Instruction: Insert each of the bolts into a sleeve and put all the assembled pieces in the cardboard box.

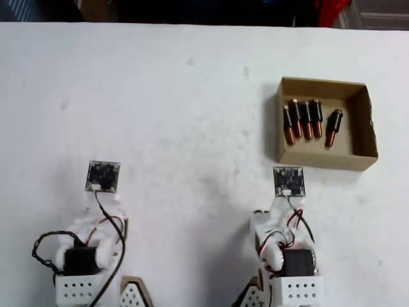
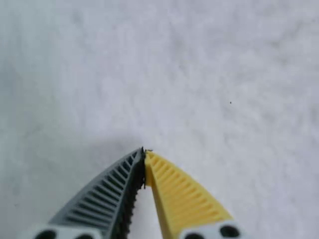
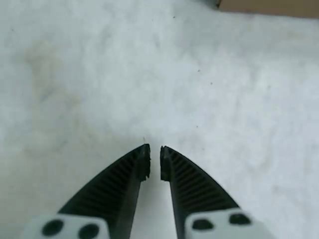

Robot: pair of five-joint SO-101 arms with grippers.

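The cardboard box stands at the right of the white table. Inside it lie several assembled pieces, black sleeves with copper bolt ends, side by side, with one more a little apart to the right. My left gripper has a grey and a yellow finger, shut tip to tip over bare table. My right gripper has black fingers nearly touching, nothing between them; an edge of the cardboard box lies beyond it. Both arms sit folded at the near edge, the left arm and the right arm.
The white table surface stretches wide to the left of the box and in front of both arms. A dark room edge runs along the table's far side.
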